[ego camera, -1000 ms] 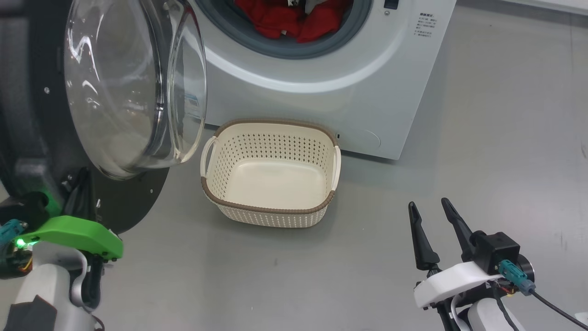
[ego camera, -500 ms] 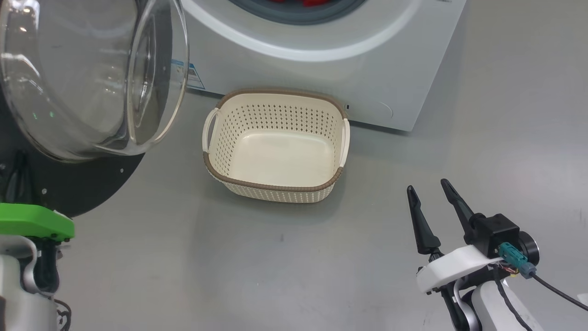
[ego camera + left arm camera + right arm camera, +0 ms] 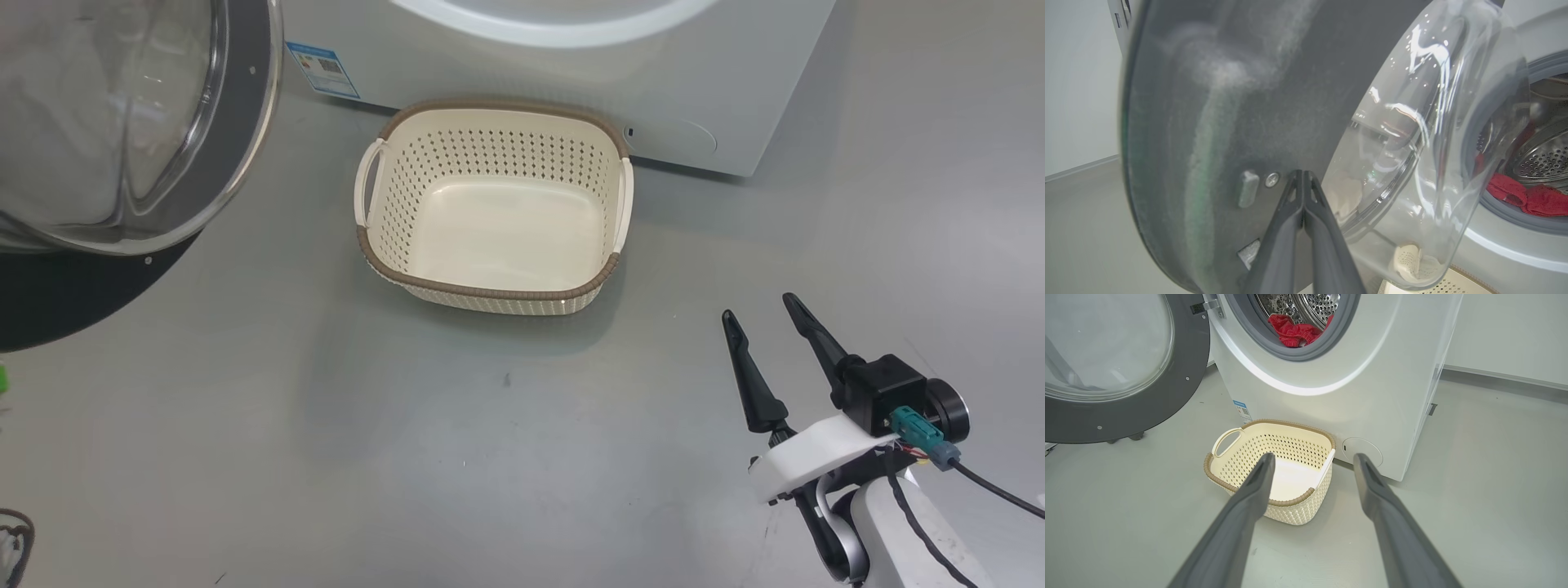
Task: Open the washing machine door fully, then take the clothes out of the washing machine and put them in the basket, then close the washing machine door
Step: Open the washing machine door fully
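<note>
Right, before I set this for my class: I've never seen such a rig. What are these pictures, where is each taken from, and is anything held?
It is a wheeled robot with two arms, each ending in a two-fingered gripper. One picture looks down from its head; the other two look along each wrist's fingers. On the grey floor stands an empty cream basket, before a white front-loading washing machine. Its round door hangs open, and red clothes lie in the drum. The right gripper is open above the floor, holding nothing. The left gripper is shut, empty, pointing at the door's dark inner side.
</note>
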`<state>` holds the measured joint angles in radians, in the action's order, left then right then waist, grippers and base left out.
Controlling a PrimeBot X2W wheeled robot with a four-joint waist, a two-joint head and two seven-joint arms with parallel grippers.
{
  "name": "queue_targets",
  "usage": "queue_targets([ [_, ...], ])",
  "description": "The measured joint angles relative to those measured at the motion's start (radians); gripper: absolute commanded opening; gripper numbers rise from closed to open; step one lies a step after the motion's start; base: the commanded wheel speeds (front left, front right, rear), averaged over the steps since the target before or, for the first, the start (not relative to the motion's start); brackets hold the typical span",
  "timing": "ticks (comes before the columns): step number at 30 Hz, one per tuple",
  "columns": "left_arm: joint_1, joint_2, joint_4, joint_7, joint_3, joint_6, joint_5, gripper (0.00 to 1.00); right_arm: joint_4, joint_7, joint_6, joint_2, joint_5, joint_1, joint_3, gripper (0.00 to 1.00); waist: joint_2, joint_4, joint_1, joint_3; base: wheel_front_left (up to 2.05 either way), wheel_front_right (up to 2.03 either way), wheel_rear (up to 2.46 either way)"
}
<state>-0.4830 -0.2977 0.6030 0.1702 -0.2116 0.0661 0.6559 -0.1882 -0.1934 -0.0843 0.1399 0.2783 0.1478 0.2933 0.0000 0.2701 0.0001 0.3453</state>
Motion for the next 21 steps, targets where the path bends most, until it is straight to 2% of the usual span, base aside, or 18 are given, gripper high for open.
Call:
queue_targets([
  [14, -0.097, -0.097, 0.101, -0.002, -0.058, 0.018, 0.048, 0.00, 0.049, 0.033, 0.009, 0.029, -0.034, 0.031, 0.001, 1.00, 0.0000, -0.010, 0.0000, 0.108, 0.00, 0.00, 0.00],
  [21, -0.135, -0.114, 0.140, 0.000, -0.060, 0.023, 0.048, 0.00, 0.055, 0.034, 0.016, 0.040, -0.035, 0.039, -0.004, 1.00, 0.0000, -0.012, 0.0000, 0.142, 0.00, 0.00, 0.00],
])
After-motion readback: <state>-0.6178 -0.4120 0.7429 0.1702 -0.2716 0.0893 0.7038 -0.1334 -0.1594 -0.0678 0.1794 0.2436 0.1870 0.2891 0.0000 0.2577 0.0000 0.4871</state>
